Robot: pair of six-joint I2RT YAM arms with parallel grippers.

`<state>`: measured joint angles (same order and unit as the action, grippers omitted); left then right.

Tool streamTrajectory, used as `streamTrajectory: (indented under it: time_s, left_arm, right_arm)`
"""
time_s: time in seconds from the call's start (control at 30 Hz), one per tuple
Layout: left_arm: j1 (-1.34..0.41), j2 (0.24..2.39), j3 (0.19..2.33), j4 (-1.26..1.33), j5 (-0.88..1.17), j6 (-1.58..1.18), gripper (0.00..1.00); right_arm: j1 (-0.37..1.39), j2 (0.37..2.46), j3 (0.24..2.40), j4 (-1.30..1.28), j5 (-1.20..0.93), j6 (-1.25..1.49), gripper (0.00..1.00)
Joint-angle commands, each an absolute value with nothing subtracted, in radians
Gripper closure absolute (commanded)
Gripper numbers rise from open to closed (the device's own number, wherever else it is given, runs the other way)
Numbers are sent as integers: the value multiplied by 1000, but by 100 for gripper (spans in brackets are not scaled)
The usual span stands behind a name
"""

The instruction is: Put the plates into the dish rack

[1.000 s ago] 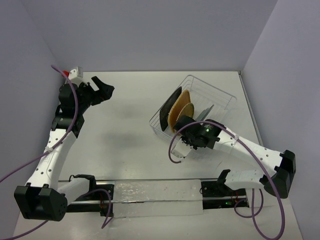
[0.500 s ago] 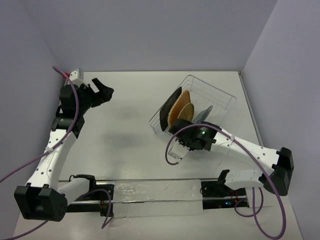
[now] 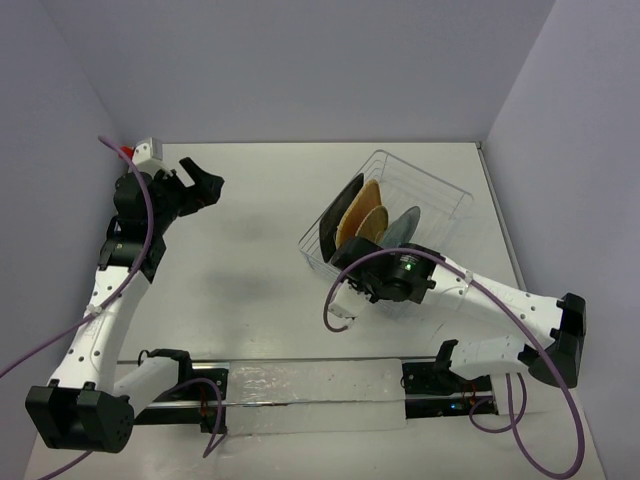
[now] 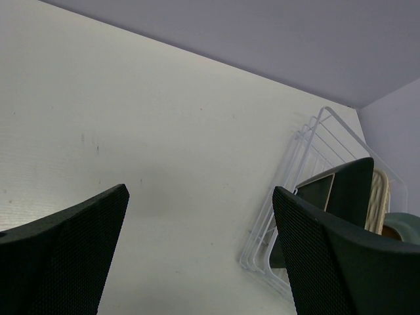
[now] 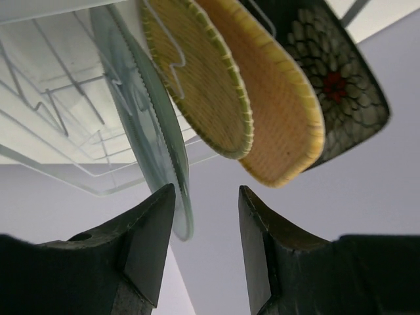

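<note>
— How many plates, and where are they?
— Four, all standing on edge in the one dish rack (image 3: 440, 195). From its left end they are a black square plate (image 3: 346, 203), a larger woven plate (image 3: 357, 213), a smaller woven plate (image 3: 373, 224) and a teal-grey plate (image 3: 404, 226).
— And the arms?
— Two. The right hand (image 5: 207, 193) sits at the rack's near side. Its fingers are moderately apart with nothing between them. The teal-grey plate's rim is just beside one finger, but I cannot tell whether they touch.
— The left?
— The left hand (image 4: 200, 193) is spread wide and holds nothing. It is up by the far-left corner, close to the left wall.
— Room to move?
— The rack lies skewed on the table (image 3: 260, 260), at the far right near the side wall. Bare tabletop stretches between it and the left hand.
</note>
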<state>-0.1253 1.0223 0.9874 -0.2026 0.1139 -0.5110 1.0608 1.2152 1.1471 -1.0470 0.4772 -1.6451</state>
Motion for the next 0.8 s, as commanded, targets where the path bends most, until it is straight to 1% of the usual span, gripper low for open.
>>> streamTrajectory:
  time_s: [0.0, 0.3, 0.4, 0.53, 0.57, 0.6, 0.63, 0.67, 0.73, 0.77]
  left_arm:
    - [-132, 995, 1006, -209, 106, -491, 2]
    - [-132, 960, 1006, -225, 101, -482, 1]
    - [-132, 954, 1006, -218, 109, -482, 1]
    - [-132, 945, 1004, -206, 115, -496, 1]
    - [-132, 943, 1002, -205, 114, -502, 1]
    - [-132, 941, 999, -204, 114, -506, 1]
    - [-132, 929, 995, -205, 102, -520, 1]
    - [-132, 914, 988, -209, 84, -536, 1]
    - [-132, 890, 973, -220, 58, -556, 1]
    - [-132, 872, 966, -225, 44, -567, 1]
  right_arm:
    - [1120, 1213, 1194, -1027, 460, -1609, 48]
    - [1221, 1197, 1259, -1014, 361, -1548, 48]
    - [1243, 1184, 1273, -947, 336, -1505, 48]
    - [1252, 1132, 1306, -615, 304, -1354, 47]
    - [1251, 1124, 1314, -556, 308, -1311, 34]
    - [1249, 1120, 1323, -494, 319, -1273, 17]
    - [1244, 1116, 1342, -422, 364, -1212, 6]
    - [1232, 1111, 1370, -346, 413, -1128, 0]
    - [1178, 1093, 1417, -258, 444, -1004, 0]
    - [1147, 1083, 1428, -237, 456, -881, 0]
